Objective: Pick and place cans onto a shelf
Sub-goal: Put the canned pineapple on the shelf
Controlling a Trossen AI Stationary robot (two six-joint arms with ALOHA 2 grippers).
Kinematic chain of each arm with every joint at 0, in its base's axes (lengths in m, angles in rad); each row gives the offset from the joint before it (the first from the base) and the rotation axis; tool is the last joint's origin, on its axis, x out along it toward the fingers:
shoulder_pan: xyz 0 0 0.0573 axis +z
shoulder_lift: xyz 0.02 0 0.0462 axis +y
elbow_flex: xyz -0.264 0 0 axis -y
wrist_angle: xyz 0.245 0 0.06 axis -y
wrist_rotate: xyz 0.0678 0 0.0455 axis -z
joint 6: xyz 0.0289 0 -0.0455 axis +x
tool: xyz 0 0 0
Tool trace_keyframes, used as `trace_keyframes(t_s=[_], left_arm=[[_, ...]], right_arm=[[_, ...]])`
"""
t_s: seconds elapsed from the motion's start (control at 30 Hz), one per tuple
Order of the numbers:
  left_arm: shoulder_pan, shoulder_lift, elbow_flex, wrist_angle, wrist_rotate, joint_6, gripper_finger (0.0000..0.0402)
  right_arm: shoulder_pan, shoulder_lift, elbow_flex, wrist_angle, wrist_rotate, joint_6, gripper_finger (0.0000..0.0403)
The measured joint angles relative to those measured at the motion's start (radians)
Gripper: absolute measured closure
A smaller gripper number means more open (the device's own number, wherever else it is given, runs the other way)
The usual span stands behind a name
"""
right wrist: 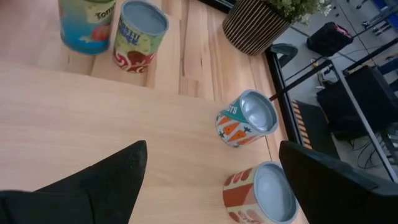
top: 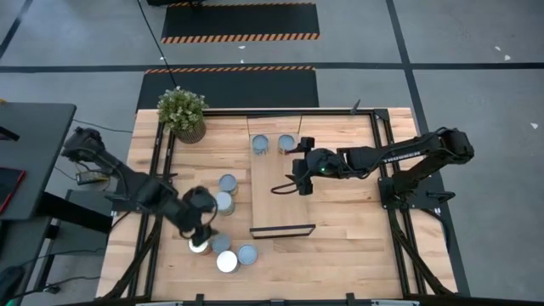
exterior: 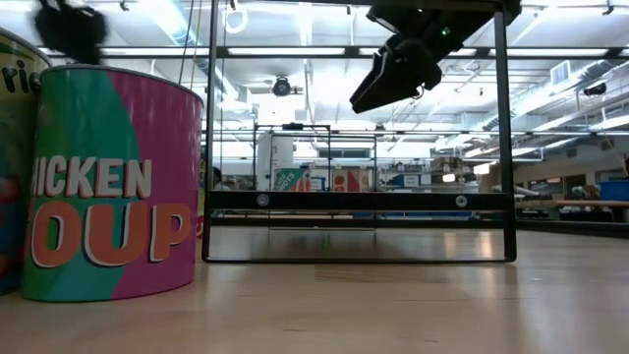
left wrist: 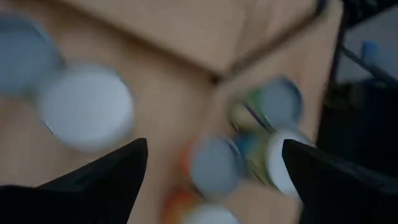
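Note:
The shelf (top: pixel 280 191), a long light-wood board in a thin black frame, lies mid-table. Two cans (top: pixel 260 144) (top: pixel 286 143) stand at its far end and also show in the right wrist view (right wrist: pixel 87 18) (right wrist: pixel 140 34). Two cans (top: pixel 227 183) (top: pixel 223 202) stand on the table left of the shelf. Several more (top: pixel 227 262) cluster at the near left. My left gripper (top: pixel 202 231) is open above that cluster, over blurred cans (left wrist: pixel 214 165). My right gripper (top: pixel 299 176) is open and empty above the shelf board (right wrist: pixel 93 124).
A potted green plant (top: pixel 183 112) stands at the table's far left. In the low view, a pink and teal soup can (exterior: pixel 108 187) stands close at the left. The shelf's black frame (exterior: pixel 506 147) rises above its board (exterior: pixel 359 200).

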Motion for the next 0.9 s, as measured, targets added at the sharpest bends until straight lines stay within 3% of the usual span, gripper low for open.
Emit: trace_keyframes(t_s=[0.17, 0.43, 0.7, 0.9], left_arm=[[-0.141, 0.064, 0.051, -0.086, 0.129, -0.354, 0.0024], [-0.341, 0.184, 0.051, -0.157, 0.148, -0.777, 0.0024], [-0.362, 0.326, 0.051, -0.157, 0.223, -0.848, 0.0024], [-0.339, 0.380, 0.051, -0.155, 0.112, -0.843, 0.0024]], right_arm=[[0.004, 0.000, 0.000, 0.037, -0.009, -0.025, 0.0030], [0.019, 0.000, 0.000, 0.133, -0.058, -0.109, 0.0030], [0.019, 0.001, 0.000, 0.143, -0.067, -0.134, 0.0030], [0.020, 0.001, 0.000, 0.143, -0.111, -0.109, 0.0030]])
